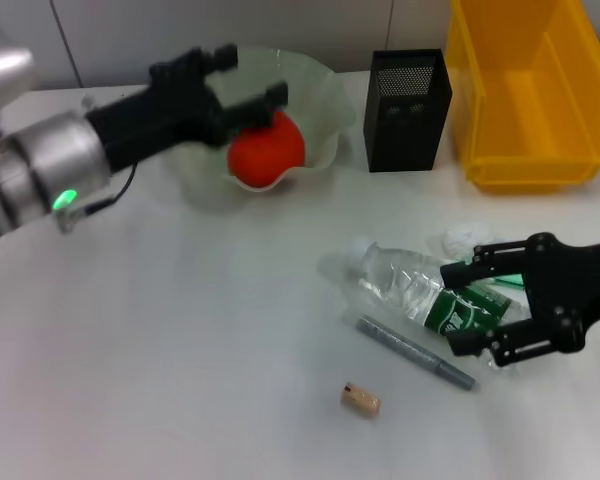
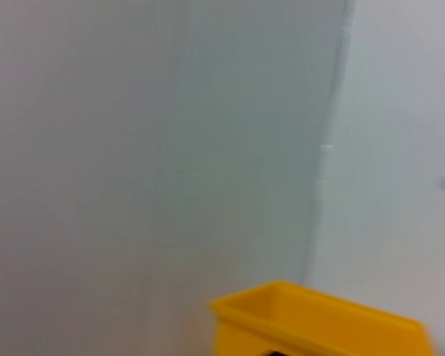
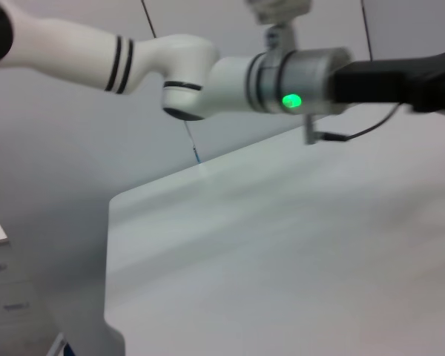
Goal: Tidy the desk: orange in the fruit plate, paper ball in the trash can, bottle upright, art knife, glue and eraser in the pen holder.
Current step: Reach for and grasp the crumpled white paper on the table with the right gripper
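At upper left the left gripper (image 1: 242,92) hovers open above the firm, smooth orange (image 1: 267,151) over the plate (image 1: 325,95), while at lower right the right gripper (image 1: 480,305), fingers spread, straddles the lying bottle (image 1: 420,290), light, slick, crushable, best gripped mid-body.

Lots of open desk (image 1: 180,350) on my left; the pen (image 1: 415,352) and eraser (image 1: 360,400) crowd the bottle (image 1: 420,290), near my right gripper (image 1: 485,310).

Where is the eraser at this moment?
In the head view, the eraser lies on the desk near the front edge, just in front of the grey pen-like tool and the lying bottle.
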Tool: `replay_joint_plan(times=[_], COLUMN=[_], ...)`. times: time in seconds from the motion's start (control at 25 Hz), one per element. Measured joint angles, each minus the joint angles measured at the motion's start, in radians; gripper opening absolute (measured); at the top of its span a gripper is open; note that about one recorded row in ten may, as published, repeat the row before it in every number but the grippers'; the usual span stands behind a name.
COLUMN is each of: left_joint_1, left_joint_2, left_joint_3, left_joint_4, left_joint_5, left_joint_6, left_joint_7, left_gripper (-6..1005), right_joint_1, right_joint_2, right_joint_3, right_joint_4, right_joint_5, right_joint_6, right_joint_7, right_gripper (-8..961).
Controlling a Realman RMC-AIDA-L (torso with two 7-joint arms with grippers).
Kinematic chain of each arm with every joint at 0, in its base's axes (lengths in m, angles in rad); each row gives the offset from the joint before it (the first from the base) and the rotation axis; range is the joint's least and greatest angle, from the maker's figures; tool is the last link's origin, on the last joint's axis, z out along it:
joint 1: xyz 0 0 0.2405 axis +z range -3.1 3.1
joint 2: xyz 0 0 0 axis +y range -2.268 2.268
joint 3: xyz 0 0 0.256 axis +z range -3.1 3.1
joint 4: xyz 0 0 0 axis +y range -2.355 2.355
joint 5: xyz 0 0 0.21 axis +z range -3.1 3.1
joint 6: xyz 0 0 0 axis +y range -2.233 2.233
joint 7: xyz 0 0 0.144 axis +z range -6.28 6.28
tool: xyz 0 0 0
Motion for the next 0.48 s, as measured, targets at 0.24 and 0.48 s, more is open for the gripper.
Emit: replay_joint_plan(times=[0.24,0.48], left_joint_1=[0.222,0.3], left_joint_2=[0.04,0.082], left_joint_3=[0.152,0.148], left_joint_4=[0.251,0.268], left_joint_5=[0.017,0.114], left_joint_6=[0.195,0.461], left_joint_7=[-0.123,-0.133], left_gripper=[856,857], right_joint_1=[0.0,0.0], right_joint_2=[0.0,0.001], right_joint_3=[-0.013,-0.054], right_joint_4=[-0.087,-0.265], right_joint_5=[0.003,0.002], right_joint_6=[-0.002,-0.002], right_joint_7=[0.074,0.247], right_gripper=[786,786])
